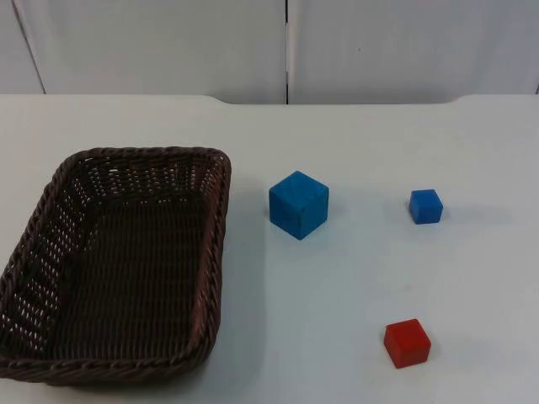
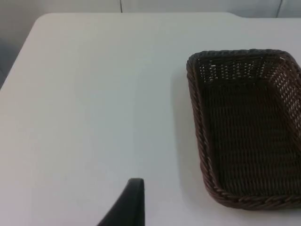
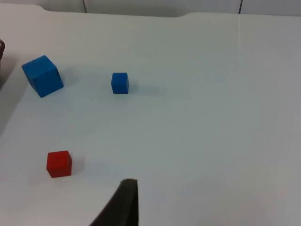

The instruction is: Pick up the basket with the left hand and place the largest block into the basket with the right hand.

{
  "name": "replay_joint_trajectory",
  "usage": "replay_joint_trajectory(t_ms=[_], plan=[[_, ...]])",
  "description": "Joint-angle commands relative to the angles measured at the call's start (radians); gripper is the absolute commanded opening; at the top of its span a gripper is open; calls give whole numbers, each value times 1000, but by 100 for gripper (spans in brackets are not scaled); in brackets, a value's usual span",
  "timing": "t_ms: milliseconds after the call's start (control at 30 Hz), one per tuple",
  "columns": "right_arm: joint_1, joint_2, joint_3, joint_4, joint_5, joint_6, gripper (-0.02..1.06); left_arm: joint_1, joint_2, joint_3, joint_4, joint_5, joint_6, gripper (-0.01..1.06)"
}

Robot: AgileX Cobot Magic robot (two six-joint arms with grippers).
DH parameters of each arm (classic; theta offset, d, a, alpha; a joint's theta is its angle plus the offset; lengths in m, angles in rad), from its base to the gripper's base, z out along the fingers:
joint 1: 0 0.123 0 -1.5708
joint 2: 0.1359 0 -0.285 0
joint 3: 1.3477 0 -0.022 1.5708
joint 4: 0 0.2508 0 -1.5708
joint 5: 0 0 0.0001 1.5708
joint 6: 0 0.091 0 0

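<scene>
A dark brown woven basket (image 1: 215, 252) lies empty on the left side of the white table, and its rim (image 2: 195, 117) also appears in the left wrist view. The largest block, a blue cube (image 1: 298, 204), stands just right of the basket, also seen as the big blue cube (image 3: 43, 76). A small blue cube (image 1: 425, 206) (image 3: 120, 83) sits farther right. A small red cube (image 1: 407, 342) (image 3: 59, 164) lies near the front. My left gripper (image 2: 128, 205) hangs above bare table, well clear of the basket's side. My right gripper (image 3: 123, 202) hovers apart from the blocks, nearest the red one.
The grey partition wall (image 1: 286, 46) closes off the table's far edge. Bare white table (image 1: 362, 278) lies between the blocks and around the basket.
</scene>
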Motion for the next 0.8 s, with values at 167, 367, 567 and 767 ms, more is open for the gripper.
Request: replay_joint_trajectory(t_ms=[167, 367, 567, 767], plan=[[-7, -4, -2, -3, -3, 1, 105, 1, -4, -31, -34, -5, 0, 105], [-7, -4, -2, -3, -3, 1, 105, 1, 50, -79, -39, -7, 0, 105], [-7, -4, -2, -3, -3, 1, 105, 1, 118, -114, -54, -34, 0, 105], [-7, -4, -2, -3, -3, 1, 105, 1, 195, -116, -113, -77, 11, 105]])
